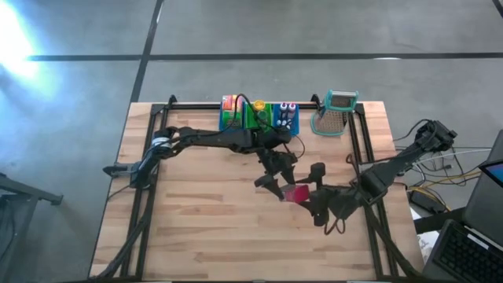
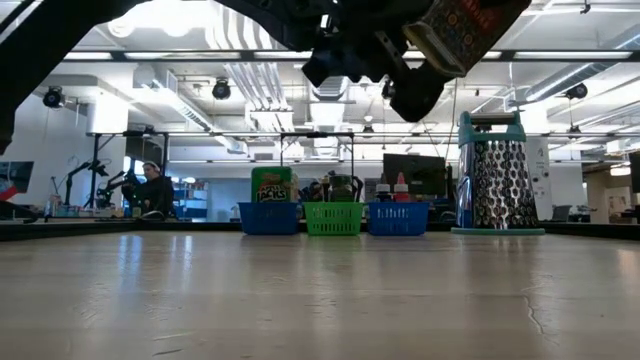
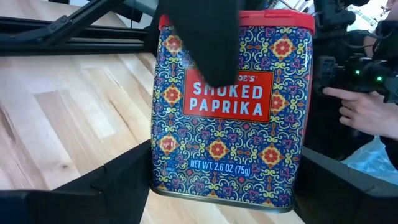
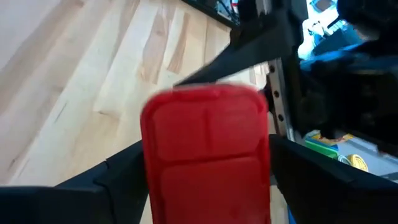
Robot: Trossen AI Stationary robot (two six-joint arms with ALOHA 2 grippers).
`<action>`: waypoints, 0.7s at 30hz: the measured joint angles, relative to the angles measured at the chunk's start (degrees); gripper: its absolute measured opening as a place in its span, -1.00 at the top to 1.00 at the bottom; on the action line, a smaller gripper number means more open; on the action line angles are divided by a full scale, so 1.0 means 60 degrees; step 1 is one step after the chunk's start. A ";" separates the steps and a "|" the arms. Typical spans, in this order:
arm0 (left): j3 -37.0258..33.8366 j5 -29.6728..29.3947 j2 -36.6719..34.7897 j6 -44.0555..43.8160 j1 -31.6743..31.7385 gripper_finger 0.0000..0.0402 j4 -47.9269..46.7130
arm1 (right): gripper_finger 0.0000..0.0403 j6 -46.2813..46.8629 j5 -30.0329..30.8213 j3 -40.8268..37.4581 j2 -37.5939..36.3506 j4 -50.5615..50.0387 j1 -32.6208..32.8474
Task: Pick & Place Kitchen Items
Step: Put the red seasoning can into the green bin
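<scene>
The smoked paprika tin [image 3: 229, 106], rigid, light and slick-sided, hangs above the counter [image 1: 204, 228] between the left tool [image 1: 275, 174] clasping its flat sides and the right tool [image 1: 318, 196], whose fingers stand parted around its red lid.

The paprika tin [image 3: 230, 112] between my black left tool [image 3: 217, 186] fingers is blue with red-and-yellow floral tiling, a red label and white lettering; its lid [image 4: 205, 149] is plain red, the bench [image 1: 212, 228] pale wood
</scene>
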 joint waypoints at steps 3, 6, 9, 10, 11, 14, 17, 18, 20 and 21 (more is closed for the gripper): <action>-0.0044 -0.0007 0.0000 0.0004 0.0036 -0.64 -0.0088 | -0.38 -0.0031 -0.0039 0.0190 0.0000 -0.0007 0.0011; -0.0051 -0.0007 0.0000 0.0006 0.0046 -0.64 -0.0157 | -0.24 -0.0185 -0.0075 0.0341 0.0000 -0.0013 0.0018; -0.0051 0.0033 -0.0004 0.0007 0.0045 -0.65 -0.0146 | -0.10 -0.0385 -0.0113 0.0422 0.0000 -0.0050 0.0018; -0.0051 0.0029 -0.0004 0.0000 0.0042 -0.65 -0.0146 | -0.07 -0.0402 -0.0132 0.0441 0.0000 -0.0076 0.0018; -0.0047 0.0025 -0.0004 -0.0010 0.0042 -0.65 -0.0142 | -0.06 -0.0403 -0.0196 0.0456 0.0000 -0.0100 0.0017; -0.0047 0.0023 -0.0004 -0.0052 0.0042 -0.66 -0.0132 | -0.06 -0.0268 -0.0296 0.0504 0.0000 -0.0228 0.0011; -0.0047 0.0022 -0.0004 -0.0102 0.0042 -0.68 -0.0087 | -0.07 -0.0151 -0.0291 0.0505 0.0000 -0.0291 0.0011; -0.0047 0.0019 -0.0004 -0.0128 0.0041 -0.69 -0.0087 | -0.08 -0.0140 -0.0291 0.0502 0.0000 -0.0288 0.0011; -0.0047 0.0007 -0.0004 -0.0170 0.0039 -0.70 -0.0076 | -0.10 -0.0084 -0.0291 0.0498 0.0000 -0.0291 0.0018; -0.0047 0.0002 -0.0004 -0.0216 0.0039 -0.71 -0.0076 | -0.11 -0.0066 -0.0295 0.0496 0.0000 -0.0300 0.0018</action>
